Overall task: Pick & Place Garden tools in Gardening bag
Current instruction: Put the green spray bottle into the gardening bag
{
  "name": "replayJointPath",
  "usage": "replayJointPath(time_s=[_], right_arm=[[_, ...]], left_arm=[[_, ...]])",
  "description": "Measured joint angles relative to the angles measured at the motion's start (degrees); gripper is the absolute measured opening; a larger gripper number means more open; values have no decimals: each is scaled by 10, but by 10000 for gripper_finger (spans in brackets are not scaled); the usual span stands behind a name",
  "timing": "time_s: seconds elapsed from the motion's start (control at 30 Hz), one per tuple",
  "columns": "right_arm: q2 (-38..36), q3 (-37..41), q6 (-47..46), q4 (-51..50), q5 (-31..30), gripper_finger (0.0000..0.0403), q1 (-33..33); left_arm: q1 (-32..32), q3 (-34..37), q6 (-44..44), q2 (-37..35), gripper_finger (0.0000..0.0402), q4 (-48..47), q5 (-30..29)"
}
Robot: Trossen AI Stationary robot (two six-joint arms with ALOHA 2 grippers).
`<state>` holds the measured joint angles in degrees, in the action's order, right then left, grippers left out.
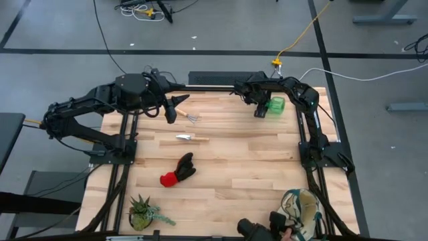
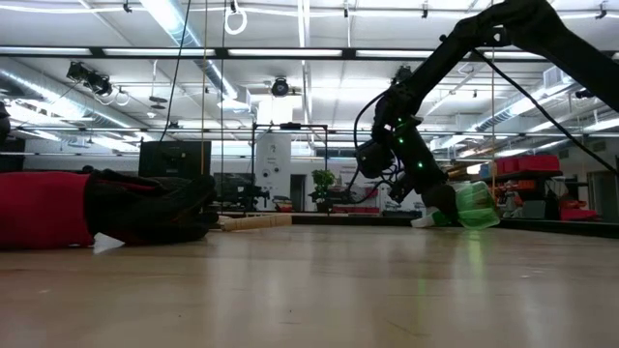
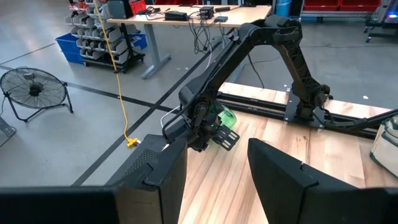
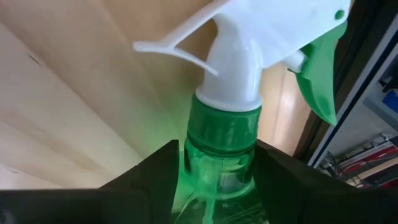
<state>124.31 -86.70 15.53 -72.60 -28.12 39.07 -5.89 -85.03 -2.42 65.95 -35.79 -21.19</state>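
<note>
**Operator:** At the far right corner of the table, what is your right gripper [image 4: 217,165] doing?

**Robot:** I am closing it around the neck of the green spray bottle [image 1: 275,106]. One finger is sitting on each side of the green collar just below the white trigger head [image 4: 249,43]. They are pressing close against the plastic, but I cannot tell whether the grip is fully set.

**Operator:** How are you expecting it to handle?

**Robot:** I am judging it as light, thin, see-through plastic: smooth and a little slippery, and its wide body would flex if squeezed. The neck is the stiff, narrow part, and the trigger head above is acting as a stop against sliding out, so that is where I am taking hold.

**Operator:** Where is everything else?

**Robot:** The bottle is lying at the table's back edge. Toward the middle, the rake [image 1: 192,117] and the trowel [image 1: 190,138] are lying apart from each other, with the red-and-black gloves [image 1: 178,170] nearer the front. The bag [image 1: 304,209] is waiting at the front right corner, well away from the bottle. My left gripper [image 1: 175,102] is hovering open near the rake, holding nothing.
</note>
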Motion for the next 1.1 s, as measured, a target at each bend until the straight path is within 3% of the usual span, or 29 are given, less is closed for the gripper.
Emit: replayJointPath(time_s=[0.2,0.73,1.1], right_arm=[[0,0,0,-3,-5,168,0],[-40,-1,0,-4,-14,171,-21],[-145,-30,-65,24,62,170,-55]], left_arm=[[0,0,0,0,177,0,0],[0,0,0,0,177,0,0],[0,0,0,0,177,0,0]])
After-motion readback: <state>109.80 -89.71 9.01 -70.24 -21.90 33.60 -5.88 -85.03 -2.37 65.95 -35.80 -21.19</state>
